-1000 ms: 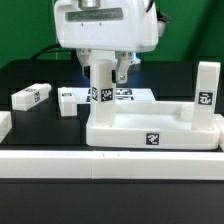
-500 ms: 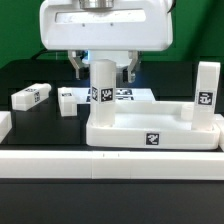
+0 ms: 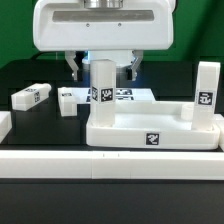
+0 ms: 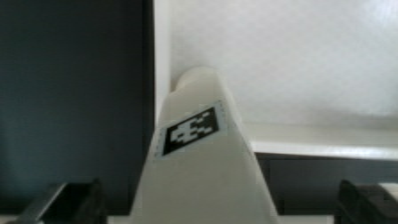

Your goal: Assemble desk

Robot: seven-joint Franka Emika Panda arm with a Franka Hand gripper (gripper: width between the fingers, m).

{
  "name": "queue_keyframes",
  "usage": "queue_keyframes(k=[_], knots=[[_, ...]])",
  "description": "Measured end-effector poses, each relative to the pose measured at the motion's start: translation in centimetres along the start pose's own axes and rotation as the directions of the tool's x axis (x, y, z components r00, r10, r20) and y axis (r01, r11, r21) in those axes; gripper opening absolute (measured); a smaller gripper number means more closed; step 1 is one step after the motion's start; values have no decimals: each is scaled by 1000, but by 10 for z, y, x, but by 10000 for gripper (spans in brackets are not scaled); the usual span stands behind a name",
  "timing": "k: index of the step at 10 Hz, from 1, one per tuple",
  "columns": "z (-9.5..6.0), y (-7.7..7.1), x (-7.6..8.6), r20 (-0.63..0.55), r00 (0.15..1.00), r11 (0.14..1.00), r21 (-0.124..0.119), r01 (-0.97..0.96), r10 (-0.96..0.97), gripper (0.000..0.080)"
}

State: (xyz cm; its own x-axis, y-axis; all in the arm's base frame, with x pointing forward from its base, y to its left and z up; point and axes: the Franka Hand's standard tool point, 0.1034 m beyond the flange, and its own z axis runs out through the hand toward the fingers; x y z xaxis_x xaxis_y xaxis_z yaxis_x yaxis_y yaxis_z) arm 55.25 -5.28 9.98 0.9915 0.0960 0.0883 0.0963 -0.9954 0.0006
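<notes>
The white desk top (image 3: 125,130) lies flat at the front, with a tag on its near rim. One leg (image 3: 102,82) stands upright at its corner on the exterior view's left, and a second leg (image 3: 207,90) stands upright at the right corner. My gripper (image 3: 102,70) hangs open over the left leg, with a dark finger on each side and a gap to the leg on both. In the wrist view the tagged leg (image 4: 199,150) rises between the fingers (image 4: 71,200) of the gripper (image 4: 217,205), and neither touches it.
Two loose tagged legs (image 3: 32,96) (image 3: 67,100) lie on the black table at the exterior view's left. The marker board (image 3: 128,95) lies behind the upright leg. A white piece (image 3: 3,122) shows at the left edge.
The open jaws have turned around the upright leg and now stand wide on both sides of it. The gripper body has stayed over the leg. The leg stays upright.
</notes>
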Motion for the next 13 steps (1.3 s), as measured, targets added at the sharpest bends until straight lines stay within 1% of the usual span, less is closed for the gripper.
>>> queue_keyframes(k=[2,3,4,5,9,11,13], knots=[[0,4,-1,0,996,996,-1,90,-90,638],[0,3,-1,1,996,996,-1,91,-91,472],[1,3,-1,1,996,996,-1,91,-91,472],[1,3,-2,1,996,996,-1,91,-91,284],[1,3,-2,1,997,997,0,80,-80,288],[1,3,-2,-2,994,994,5,-111,111,288],[1,4,-2,-1,948,948,11,-317,317,289]])
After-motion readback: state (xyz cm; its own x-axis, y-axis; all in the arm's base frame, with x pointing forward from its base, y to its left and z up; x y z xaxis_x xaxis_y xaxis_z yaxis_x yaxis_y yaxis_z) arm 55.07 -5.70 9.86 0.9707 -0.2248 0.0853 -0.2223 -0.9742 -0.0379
